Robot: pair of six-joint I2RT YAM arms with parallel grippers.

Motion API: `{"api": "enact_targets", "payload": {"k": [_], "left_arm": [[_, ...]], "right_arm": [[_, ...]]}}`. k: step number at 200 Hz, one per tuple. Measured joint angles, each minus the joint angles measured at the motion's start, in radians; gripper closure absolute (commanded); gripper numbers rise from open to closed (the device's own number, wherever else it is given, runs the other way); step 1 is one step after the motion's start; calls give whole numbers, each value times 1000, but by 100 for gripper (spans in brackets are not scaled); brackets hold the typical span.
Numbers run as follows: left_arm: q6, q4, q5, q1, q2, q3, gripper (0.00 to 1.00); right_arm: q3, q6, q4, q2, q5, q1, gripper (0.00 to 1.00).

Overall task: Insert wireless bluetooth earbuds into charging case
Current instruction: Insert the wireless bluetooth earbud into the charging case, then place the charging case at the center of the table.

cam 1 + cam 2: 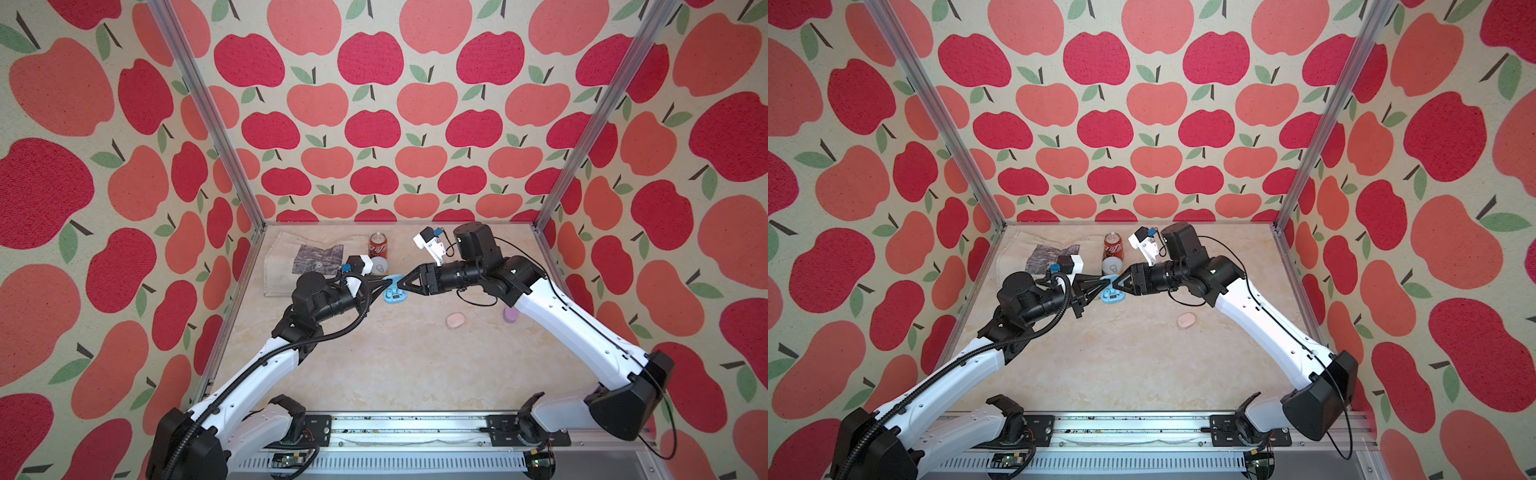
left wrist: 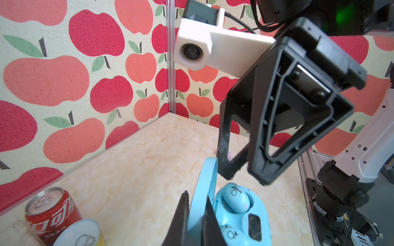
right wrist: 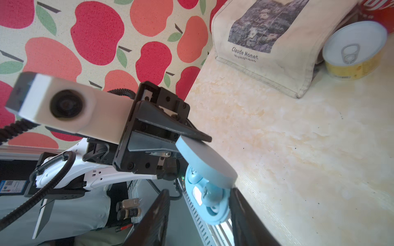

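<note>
Left tool [image 2: 196, 194]: it is clamped tight on the lid [image 2: 207, 176] of the blue case [image 2: 265, 217], pinching it across its thin wall and holding it upright and open.
Right tool [image 2: 245, 179]: its jaws stand apart with nothing between them. The tips hang just above the open case, and one finger is close by the lid's top edge; you cannot tell whether it touches.
Blue earbuds [image 2: 234, 198]: both lie in the wells of the case base, directly under the right tool's tips and just beside the left tool's fingers. Whether they are clicked fully home does not show.
Case base: it hangs by its lid well above the tabletop [image 2: 149, 170], below both tools.
Other cases: the pink case [image 1: 455, 320] lies shut on the tabletop, well below the right tool and nearer the robot's base, and the purple case [image 1: 510, 314] is half hidden under that arm. Their buds are not in view.
Handling: judge the buds as tiny, light, hard and glossy, so likely to squirt out of a firm pinch. Take one across its flatter sides with the very tips, or press its domed back to seat it.
Hinge: it looks thin, so avoid pulling on the lid.
Clutter: the soda can [image 2: 51, 213] and the tin [image 2: 81, 232] stand apart from the left tool's outer side.
</note>
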Motion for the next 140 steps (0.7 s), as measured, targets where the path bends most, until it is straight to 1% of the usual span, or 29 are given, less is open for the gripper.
{"api": "enact_targets", "payload": {"k": [43, 95, 118, 140], "left_arm": [[10, 1, 16, -36, 17, 11, 100], [45, 13, -10, -62, 56, 13, 100], [81, 51, -57, -111, 132, 13, 100], [130, 89, -106, -183, 246, 13, 100]], "right_arm": [[30, 8, 11, -62, 108, -64, 50], [44, 11, -20, -88, 242, -68, 50], [23, 24, -76, -93, 338, -87, 50], [-57, 57, -130, -111, 430, -141, 50]]}}
